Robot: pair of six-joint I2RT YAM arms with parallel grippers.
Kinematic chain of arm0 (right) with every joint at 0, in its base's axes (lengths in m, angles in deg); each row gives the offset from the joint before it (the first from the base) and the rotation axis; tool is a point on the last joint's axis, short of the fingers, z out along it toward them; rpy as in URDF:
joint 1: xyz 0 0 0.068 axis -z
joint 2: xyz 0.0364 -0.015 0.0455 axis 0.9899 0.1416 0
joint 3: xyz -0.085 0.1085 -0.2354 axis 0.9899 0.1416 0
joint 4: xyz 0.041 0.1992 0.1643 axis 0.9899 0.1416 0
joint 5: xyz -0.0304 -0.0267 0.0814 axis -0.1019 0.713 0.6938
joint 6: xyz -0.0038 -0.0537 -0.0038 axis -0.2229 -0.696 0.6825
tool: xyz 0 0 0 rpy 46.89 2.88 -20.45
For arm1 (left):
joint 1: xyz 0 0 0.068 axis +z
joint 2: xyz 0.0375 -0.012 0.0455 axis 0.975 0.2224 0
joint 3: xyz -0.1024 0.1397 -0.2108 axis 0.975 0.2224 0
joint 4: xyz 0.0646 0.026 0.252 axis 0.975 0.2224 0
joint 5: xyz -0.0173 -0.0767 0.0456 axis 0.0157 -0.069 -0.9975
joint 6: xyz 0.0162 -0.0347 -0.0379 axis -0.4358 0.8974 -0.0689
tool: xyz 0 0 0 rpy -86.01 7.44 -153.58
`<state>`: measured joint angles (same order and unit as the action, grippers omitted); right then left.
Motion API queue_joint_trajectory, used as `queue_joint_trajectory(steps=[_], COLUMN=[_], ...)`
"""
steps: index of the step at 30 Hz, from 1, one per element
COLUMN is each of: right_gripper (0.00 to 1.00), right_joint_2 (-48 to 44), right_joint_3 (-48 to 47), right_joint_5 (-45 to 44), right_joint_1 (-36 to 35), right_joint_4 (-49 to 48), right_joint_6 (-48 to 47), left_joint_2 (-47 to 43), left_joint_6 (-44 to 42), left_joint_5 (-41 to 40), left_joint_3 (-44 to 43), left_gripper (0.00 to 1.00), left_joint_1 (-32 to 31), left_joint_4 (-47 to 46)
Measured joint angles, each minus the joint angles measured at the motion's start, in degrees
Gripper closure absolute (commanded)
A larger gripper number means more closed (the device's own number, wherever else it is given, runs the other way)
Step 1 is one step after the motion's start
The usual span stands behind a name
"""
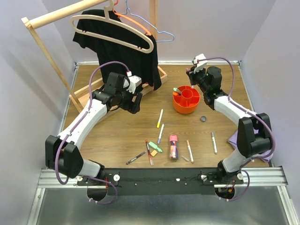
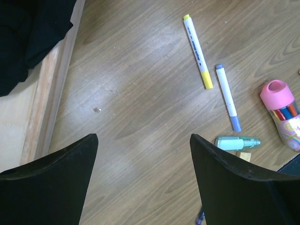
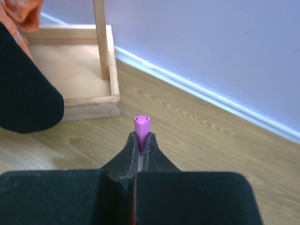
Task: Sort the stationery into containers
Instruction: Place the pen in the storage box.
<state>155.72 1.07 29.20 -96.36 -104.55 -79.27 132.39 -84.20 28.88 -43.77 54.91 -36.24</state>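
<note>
The orange organiser (image 1: 186, 99) stands right of centre with a green-capped marker (image 1: 177, 90) in one compartment. My right gripper (image 1: 192, 77) hovers just behind it, shut on a purple-capped pen (image 3: 142, 127) that sticks out past its fingertips (image 3: 129, 149). My left gripper (image 1: 136, 102) hangs open over bare wood left of the organiser, nothing between its fingers (image 2: 70, 173). Loose on the table lie a yellow-capped pen (image 2: 198, 50), a blue-capped pen (image 2: 228, 97), a green highlighter (image 2: 236, 142), a pink tube (image 2: 282, 112), and several more pens (image 1: 190, 151) near the front.
A wooden clothes rack with a black shirt (image 1: 119, 44) and hangers stands at the back left, its base tray (image 3: 75, 70) close to my left gripper. A small dark cap (image 1: 203, 118) lies right of the organiser. A purple cloth (image 1: 234, 138) lies under the right arm.
</note>
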Motion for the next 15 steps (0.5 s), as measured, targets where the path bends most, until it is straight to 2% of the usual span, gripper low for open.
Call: queue_joint_trajectory(steps=[7, 8, 11, 15], right_gripper=[0.99, 0.86, 0.59, 0.49], right_joint_2=[2.4, 2.8, 3.2, 3.1], right_joint_3=[3.9, 4.2, 4.5, 4.6], right_joint_5=[0.4, 0.4, 0.4, 0.2], right_joint_1=[0.4, 0.6, 0.9, 1.1], right_joint_4=[-1.5, -1.7, -2.1, -2.2], right_joint_6=[0.2, 0.4, 0.7, 1.1], left_joint_2=[2.2, 2.4, 3.0, 3.8], left_joint_6=[-0.7, -0.7, -0.9, -1.1], left_joint_5=[0.0, 0.0, 0.0, 0.0], left_joint_3=[-2.0, -2.1, -2.5, -3.6], left_gripper=[0.12, 0.12, 0.12, 0.12], left_joint_1=[-0.1, -0.2, -0.6, -1.5], left_joint_4=[0.0, 0.0, 0.0, -0.1])
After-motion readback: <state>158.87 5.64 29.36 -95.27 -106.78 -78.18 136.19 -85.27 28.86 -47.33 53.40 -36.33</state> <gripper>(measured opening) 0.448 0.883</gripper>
